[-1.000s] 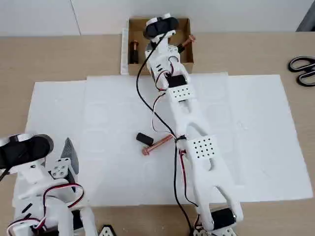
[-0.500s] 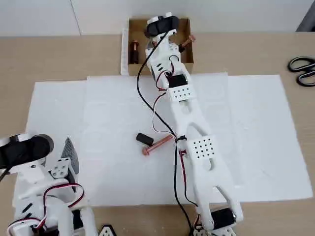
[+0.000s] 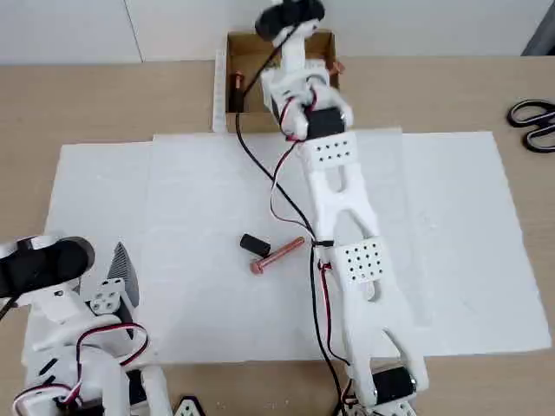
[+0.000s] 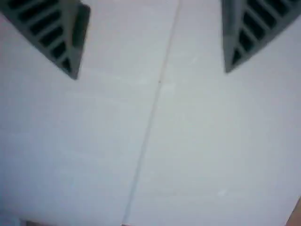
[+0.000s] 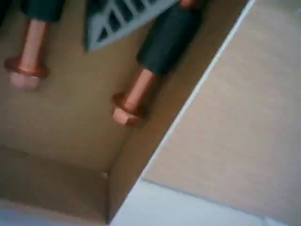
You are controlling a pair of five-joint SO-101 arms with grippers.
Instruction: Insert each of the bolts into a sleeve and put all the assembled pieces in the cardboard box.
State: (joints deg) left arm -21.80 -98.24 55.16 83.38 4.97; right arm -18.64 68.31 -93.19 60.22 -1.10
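Boxing is judged done for three assembled pieces [image 5: 164, 42] in the cardboard box [image 5: 70, 127] under the right end effector [image 5: 122, 21], state untellable; left end effector [image 4: 150, 70] is spread. Next, loose bolt [image 3: 277, 254] and sleeve [image 3: 254, 243], mid-sheet [image 3: 451, 217], must be mated.

You are looking at a pale tan, wood-grain surface [image 3: 87, 95] carrying a plain white sheet [image 3: 173, 217]. The loose bolt [image 3: 277, 256] is showing copper and the loose sleeve [image 3: 254, 243] matte black. The cardboard box [image 3: 243, 36] is showing brown, and the assembled pieces [image 5: 155, 52] are pairing copper with black. The left arm [image 3: 78, 355] and right arm [image 3: 347, 225] are wearing white shells with black motors and red-and-black wires, the right one showing dotted panels. The left gripper [image 4: 150, 70] fingers [image 4: 51, 33] are showing slotted dark grey. The scissors [image 3: 531, 121] are showing black handles.
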